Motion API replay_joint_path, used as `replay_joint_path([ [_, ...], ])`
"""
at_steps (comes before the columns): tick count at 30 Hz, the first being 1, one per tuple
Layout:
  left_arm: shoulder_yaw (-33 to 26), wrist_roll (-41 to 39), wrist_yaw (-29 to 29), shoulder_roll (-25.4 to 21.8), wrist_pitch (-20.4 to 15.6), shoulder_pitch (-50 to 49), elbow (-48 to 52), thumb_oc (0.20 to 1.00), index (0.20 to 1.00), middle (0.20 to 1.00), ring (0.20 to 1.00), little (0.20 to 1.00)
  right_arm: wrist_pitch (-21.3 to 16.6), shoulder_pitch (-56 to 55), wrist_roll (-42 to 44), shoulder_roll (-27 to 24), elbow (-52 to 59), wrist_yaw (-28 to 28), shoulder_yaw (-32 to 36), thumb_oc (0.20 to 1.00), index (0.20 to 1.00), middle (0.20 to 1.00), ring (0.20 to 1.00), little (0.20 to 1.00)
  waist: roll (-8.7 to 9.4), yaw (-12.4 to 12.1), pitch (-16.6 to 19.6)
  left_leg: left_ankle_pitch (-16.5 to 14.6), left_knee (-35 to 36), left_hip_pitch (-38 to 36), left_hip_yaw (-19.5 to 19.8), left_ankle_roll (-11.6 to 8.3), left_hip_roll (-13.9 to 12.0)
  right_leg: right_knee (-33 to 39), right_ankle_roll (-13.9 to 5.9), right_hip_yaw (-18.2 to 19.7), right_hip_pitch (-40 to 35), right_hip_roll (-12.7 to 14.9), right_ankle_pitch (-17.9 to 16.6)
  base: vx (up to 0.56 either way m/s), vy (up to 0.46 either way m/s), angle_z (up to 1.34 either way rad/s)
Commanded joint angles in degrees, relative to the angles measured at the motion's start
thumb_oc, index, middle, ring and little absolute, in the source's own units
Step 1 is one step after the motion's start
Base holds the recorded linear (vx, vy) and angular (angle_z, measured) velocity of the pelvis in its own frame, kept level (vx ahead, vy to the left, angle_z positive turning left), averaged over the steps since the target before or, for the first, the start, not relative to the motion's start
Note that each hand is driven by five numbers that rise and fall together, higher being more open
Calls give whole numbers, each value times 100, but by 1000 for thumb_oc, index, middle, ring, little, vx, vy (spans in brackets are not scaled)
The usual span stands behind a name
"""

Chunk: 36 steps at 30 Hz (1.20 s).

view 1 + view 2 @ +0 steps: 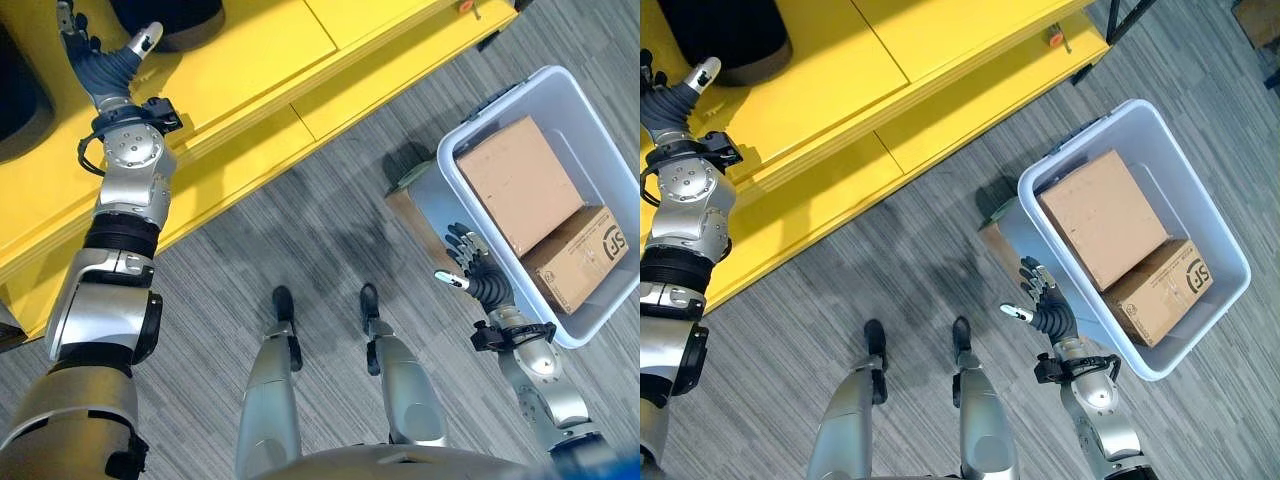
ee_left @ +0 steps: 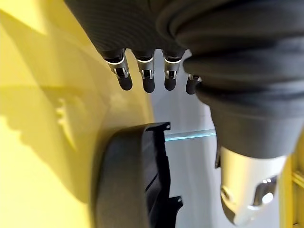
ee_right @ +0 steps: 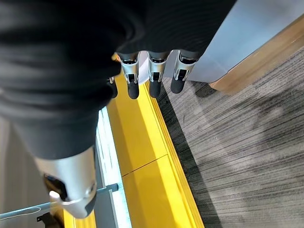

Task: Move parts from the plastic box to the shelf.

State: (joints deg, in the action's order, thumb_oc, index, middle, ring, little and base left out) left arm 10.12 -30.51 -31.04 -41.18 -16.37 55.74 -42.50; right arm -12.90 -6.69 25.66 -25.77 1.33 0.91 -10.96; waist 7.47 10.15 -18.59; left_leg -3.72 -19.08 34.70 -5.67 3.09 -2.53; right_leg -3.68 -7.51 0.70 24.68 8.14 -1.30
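The grey plastic box (image 1: 590, 120) stands on a brown carton at the right and holds two cardboard boxes, a large one (image 1: 520, 185) and a smaller one (image 1: 578, 258). My right hand (image 1: 472, 262) hangs open just outside the box's near wall, with nothing in it. On the left my other arm reaches up over the yellow shelf (image 1: 260, 60). There my left hand (image 1: 105, 60) is open and empty, its fingers (image 2: 148, 80) straight above the shelf. A black part (image 2: 133, 180) lies on the shelf just past them.
A round black part (image 1: 175, 20) sits at the back of the shelf and another dark part (image 1: 20, 100) at its far left. A brown carton (image 1: 410, 215) stands on the grey carpet underneath the plastic box.
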Motion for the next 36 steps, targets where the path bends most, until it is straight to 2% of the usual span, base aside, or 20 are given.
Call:
replay_joint_path([
  [1,54,-186,216,-266,-157,570,-500,1000,1000,1000,1000,1000,-251,-388,192,-209,330,31,353,1000,1000,1000,1000,1000,76,-3,406,-521,-852,709,323,-296,27,418,-373,15,-1497,605,-175,5,20,-8],
  [15,402,-381,488,-345,-50,1099,-1001,1000,1000,1000,1000,1000,-259,-431,308,-215,332,84,399,1000,1000,1000,1000,1000,15,105,411,-580,-972,914,239,-265,25,473,-432,60,-1388,648,-263,1,5,-2],
  [36,530,-208,592,-106,-23,1064,-915,1000,1000,1000,1000,1000,-266,-549,349,-313,352,188,444,1000,1000,1000,1000,1000,-17,120,456,-564,-976,1011,255,-269,76,566,-435,33,-1413,647,-179,0,1,-1],
])
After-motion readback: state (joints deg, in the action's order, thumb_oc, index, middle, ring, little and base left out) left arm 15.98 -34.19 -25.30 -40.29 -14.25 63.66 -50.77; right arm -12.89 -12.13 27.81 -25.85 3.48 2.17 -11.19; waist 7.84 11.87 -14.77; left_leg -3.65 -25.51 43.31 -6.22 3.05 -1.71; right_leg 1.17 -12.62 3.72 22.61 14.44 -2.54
